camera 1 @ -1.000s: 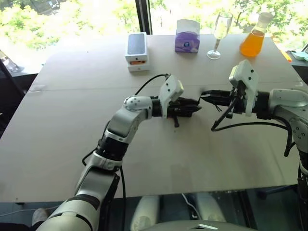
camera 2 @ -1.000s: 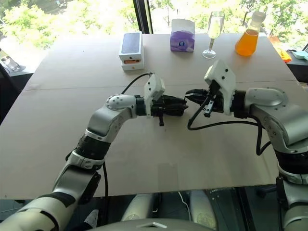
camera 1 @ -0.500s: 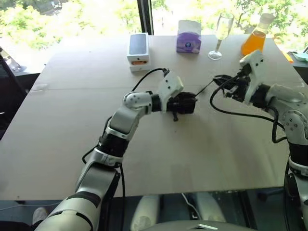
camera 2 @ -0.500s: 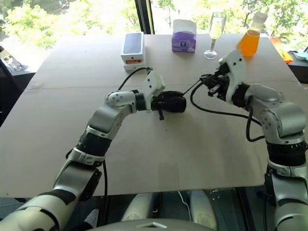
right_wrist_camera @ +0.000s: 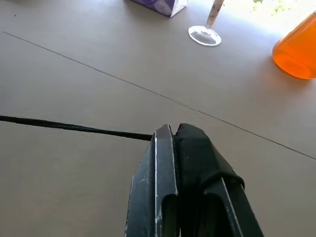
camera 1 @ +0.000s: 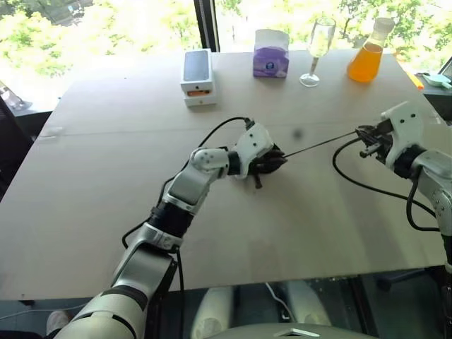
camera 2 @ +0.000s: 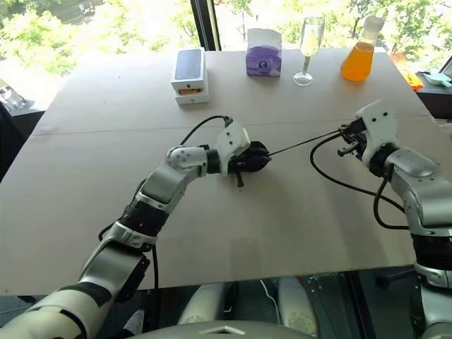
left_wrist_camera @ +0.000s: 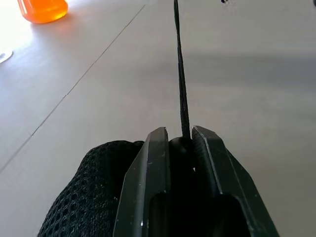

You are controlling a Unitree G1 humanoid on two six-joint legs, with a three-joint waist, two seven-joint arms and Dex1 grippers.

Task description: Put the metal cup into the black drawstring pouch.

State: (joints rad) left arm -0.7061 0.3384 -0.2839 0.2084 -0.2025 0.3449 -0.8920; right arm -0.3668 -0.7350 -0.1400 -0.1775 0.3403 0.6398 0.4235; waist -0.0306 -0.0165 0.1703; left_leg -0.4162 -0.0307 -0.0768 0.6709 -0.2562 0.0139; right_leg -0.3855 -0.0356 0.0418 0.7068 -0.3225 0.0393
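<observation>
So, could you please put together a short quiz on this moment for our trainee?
1. True or false: the cord hangs slack between the two grippers.
2. Which gripper pinches the cord's far end? A) left B) right
3. What stands between the white phone box and the wine glass?

Key:
1. False; it runs straight and taut.
2. B; the right gripper is shut on it, while the left gripper holds the black drawstring pouch at its mouth.
3. The purple box.
</observation>
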